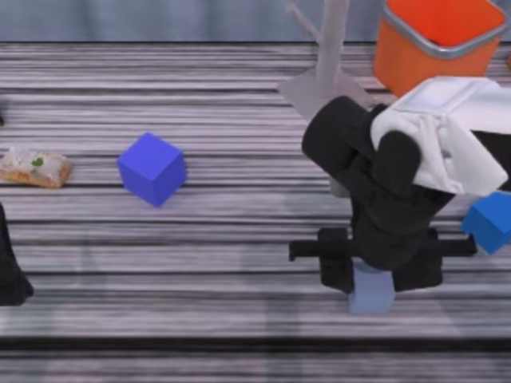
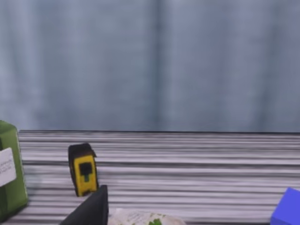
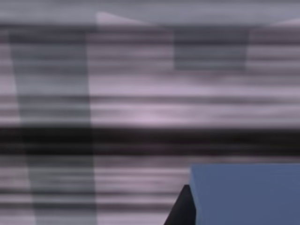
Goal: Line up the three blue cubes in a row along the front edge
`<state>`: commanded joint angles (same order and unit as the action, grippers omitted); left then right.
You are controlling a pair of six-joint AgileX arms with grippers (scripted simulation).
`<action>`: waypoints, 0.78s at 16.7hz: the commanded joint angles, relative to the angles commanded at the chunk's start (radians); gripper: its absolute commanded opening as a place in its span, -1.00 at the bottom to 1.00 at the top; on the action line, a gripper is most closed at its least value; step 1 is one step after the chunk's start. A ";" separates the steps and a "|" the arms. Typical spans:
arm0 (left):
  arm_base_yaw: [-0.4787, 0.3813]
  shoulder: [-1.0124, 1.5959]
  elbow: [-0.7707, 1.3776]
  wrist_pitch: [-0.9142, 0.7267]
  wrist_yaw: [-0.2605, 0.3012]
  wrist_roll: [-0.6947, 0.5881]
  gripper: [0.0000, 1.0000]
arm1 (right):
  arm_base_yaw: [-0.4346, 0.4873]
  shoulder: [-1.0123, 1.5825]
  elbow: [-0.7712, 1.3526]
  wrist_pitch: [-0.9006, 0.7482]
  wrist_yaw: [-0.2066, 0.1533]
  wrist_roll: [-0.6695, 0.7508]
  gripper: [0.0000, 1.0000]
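The small pale grey-blue cube [image 1: 372, 294] sits low near the front edge [image 1: 200, 345], right of centre. My right gripper [image 1: 373, 275] is down over the cube and shut on it. In the right wrist view one dark finger [image 3: 182, 210] lies against the cube [image 3: 246, 194]. The large indigo cube [image 1: 152, 167] stands left of centre, mid-table, and its corner shows in the left wrist view [image 2: 287, 208]. The medium royal-blue cube [image 1: 489, 222] rests at the table's right edge, partly behind the right arm. My left gripper [image 1: 11, 275] is parked at the left edge, with one finger [image 2: 91, 211] in view.
An orange bucket [image 1: 439, 40] and a pale branching stand [image 1: 327, 64] are at the back right. A wrapped sandwich [image 1: 33, 167] lies at the far left. The left wrist view also shows a yellow tape measure [image 2: 83, 169] and a green box [image 2: 10, 187].
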<state>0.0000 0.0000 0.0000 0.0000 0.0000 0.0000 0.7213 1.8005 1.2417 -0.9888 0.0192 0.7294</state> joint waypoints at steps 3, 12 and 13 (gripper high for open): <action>0.000 0.000 0.000 0.000 0.000 0.000 1.00 | 0.003 0.026 -0.040 0.067 0.001 0.000 -1.00; 0.000 0.000 0.000 0.000 0.000 0.000 1.00 | 0.009 0.111 -0.154 0.269 0.002 0.007 -1.00; 0.000 0.000 0.000 0.000 0.000 0.000 1.00 | 0.009 0.111 -0.154 0.269 0.002 0.007 -1.00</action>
<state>0.0000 0.0000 0.0000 0.0000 0.0000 0.0000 0.7299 1.9113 1.0877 -0.7197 0.0213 0.7360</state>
